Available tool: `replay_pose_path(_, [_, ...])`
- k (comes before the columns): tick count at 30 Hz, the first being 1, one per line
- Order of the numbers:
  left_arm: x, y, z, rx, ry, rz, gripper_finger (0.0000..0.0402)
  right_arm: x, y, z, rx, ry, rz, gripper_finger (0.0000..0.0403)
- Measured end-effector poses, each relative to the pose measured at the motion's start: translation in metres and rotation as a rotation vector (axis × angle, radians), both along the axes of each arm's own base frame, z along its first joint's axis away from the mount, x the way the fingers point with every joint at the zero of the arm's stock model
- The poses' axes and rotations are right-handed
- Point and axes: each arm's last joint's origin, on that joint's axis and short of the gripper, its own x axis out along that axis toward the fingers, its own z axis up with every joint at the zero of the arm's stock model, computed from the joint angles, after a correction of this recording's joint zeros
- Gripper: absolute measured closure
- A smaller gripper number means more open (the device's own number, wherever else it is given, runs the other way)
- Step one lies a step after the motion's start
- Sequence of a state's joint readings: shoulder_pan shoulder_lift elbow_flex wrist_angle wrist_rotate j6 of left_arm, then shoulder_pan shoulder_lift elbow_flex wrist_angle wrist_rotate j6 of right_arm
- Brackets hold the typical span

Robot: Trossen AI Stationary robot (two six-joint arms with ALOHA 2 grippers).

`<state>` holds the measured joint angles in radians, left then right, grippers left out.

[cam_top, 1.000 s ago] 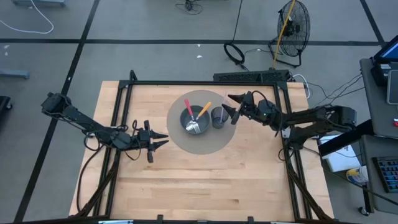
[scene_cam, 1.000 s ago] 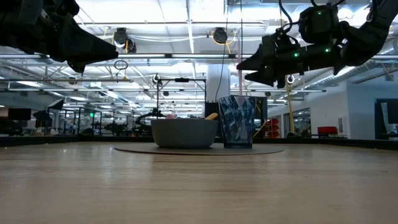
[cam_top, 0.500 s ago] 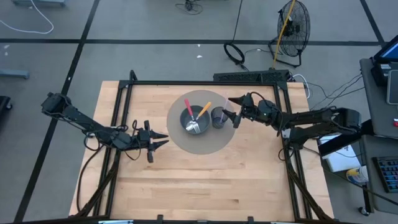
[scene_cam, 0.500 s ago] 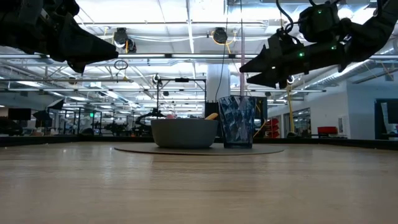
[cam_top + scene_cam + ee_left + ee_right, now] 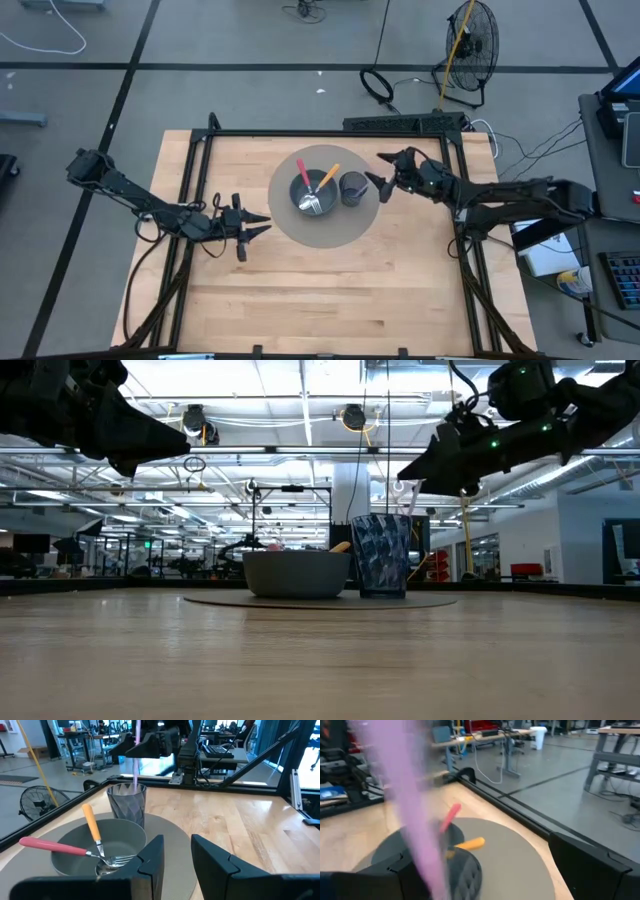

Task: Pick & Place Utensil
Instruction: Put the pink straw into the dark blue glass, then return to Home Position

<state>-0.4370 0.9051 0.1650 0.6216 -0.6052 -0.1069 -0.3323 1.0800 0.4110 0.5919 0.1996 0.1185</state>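
Two utensils in bowl: a pink-handled fork [image 5: 303, 178] and an orange-handled utensil [image 5: 326, 177] lie in the grey bowl [image 5: 309, 192] on the round mat [image 5: 330, 232].
High view, right gripper [image 5: 381, 186]: just beside the dark cup [image 5: 352, 186], on its far side from the bowl; half a second ago it sat closer over the cup, so the arm has drawn slightly back toward its base.
High view, left gripper [image 5: 256, 228]: waits over bare table, fingertips right by the mat's left edge, unmoved.
Low view, right gripper [image 5: 415, 468]: at about the same height as a second ago; the pink utensil shaft seen rising from the cup earlier is not plain here.
Left wrist view, pink utensil [image 5: 135, 757]: a thin pink shaft stands upright with its lower end inside the cup [image 5: 126, 804], its top at the right gripper [image 5: 142, 749].
Left wrist view, left fingers [image 5: 151, 859]: spread, nothing between them.
Right wrist view, pink utensil [image 5: 407, 815]: blurred, close to the camera, over the cup [image 5: 465, 877].
Right grip state: open, it has let go of the shaft.
Meaning: judged a placement into the cup at or near release.
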Motion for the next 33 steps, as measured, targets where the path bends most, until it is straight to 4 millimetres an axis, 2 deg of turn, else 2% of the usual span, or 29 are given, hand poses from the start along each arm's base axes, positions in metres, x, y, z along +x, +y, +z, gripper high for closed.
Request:
replay_pose_path(13, [0.000, 0.000, 0.000, 0.007, -0.001, 0.008, 0.0298, -0.009, 0.003, 0.012, -0.030, -0.034, -0.010, 0.0048])
replay_pose_path(33, [0.000, 0.000, 0.000, -0.001, -0.003, 0.009, 0.0298, -0.040, 0.013, 0.054, -0.143, -0.248, -0.010, 0.0048])
